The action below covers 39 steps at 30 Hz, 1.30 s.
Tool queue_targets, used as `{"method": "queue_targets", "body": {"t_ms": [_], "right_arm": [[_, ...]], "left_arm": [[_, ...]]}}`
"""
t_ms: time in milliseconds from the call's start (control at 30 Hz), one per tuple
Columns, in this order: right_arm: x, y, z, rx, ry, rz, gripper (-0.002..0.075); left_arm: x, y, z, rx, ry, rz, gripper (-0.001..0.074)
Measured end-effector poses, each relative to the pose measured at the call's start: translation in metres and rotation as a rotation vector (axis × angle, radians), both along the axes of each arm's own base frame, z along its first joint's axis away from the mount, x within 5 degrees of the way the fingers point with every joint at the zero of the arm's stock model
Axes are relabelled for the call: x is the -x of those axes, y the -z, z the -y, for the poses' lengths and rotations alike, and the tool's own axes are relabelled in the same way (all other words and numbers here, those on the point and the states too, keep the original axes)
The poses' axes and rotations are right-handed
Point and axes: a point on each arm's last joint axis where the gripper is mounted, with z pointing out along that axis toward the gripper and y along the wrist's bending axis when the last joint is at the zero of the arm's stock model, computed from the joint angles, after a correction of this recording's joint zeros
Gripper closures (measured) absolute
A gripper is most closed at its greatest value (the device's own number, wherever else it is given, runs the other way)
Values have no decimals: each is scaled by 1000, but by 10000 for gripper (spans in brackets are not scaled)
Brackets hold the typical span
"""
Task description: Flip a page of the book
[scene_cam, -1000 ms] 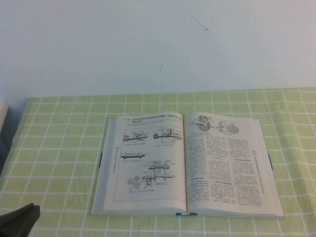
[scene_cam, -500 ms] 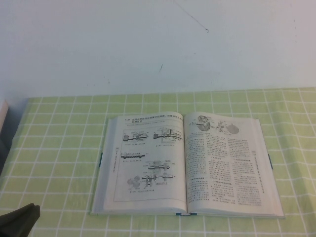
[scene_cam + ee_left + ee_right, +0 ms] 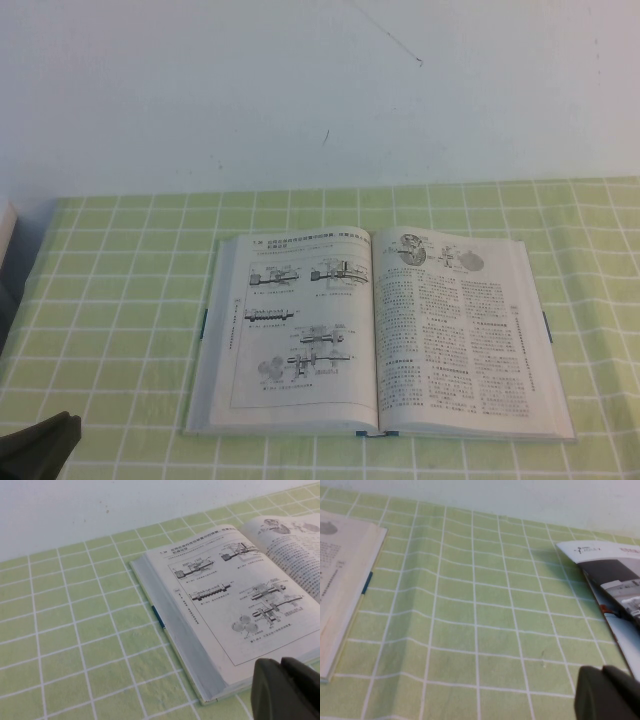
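Book [image 3: 375,335] lies open flat on checked tablecloth [image 3: 120,300], page [image 3: 300,330] with shaft drawings left of spine; left gripper [image 3: 286,690] near book's front-left corner, right gripper [image 3: 607,692] well right, finger state indiscernible; lift a single leaf at its free edge.

1. Soft, even, fairly bright light fills all three views; its source cannot be told, and the pale wall [image 3: 320,90] looks flat with a faint bluish cast.
2. The large open hardcover book with white pages [image 3: 375,335] casts only a thin, weak shadow along its lower edge in the high view.
3. There is no glare on the green checked tablecloth [image 3: 120,300].
4. The small print is too soft to read in the high view.
5. The dark left gripper [image 3: 287,690], at the lower right of its wrist view, is blurred.
6. The dark right gripper [image 3: 607,695], at the lower right of its wrist view, is likewise out of focus.
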Motion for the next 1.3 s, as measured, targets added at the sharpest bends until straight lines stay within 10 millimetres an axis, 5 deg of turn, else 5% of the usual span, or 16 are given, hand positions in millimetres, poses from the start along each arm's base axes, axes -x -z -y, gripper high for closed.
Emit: {"method": "queue_targets", "body": {"t_ms": [400, 767, 1300], "right_arm": [[0, 0, 0, -1, 0, -2, 728], [0, 0, 0, -1, 0, -2, 728], [0, 0, 0, -1, 2, -4, 728]], "left_arm": [[0, 1, 0, 4, -4, -9, 738], [15, 23, -10, 21, 17, -95, 738], [24, 61, -36, 8, -371, 144, 738]]}}
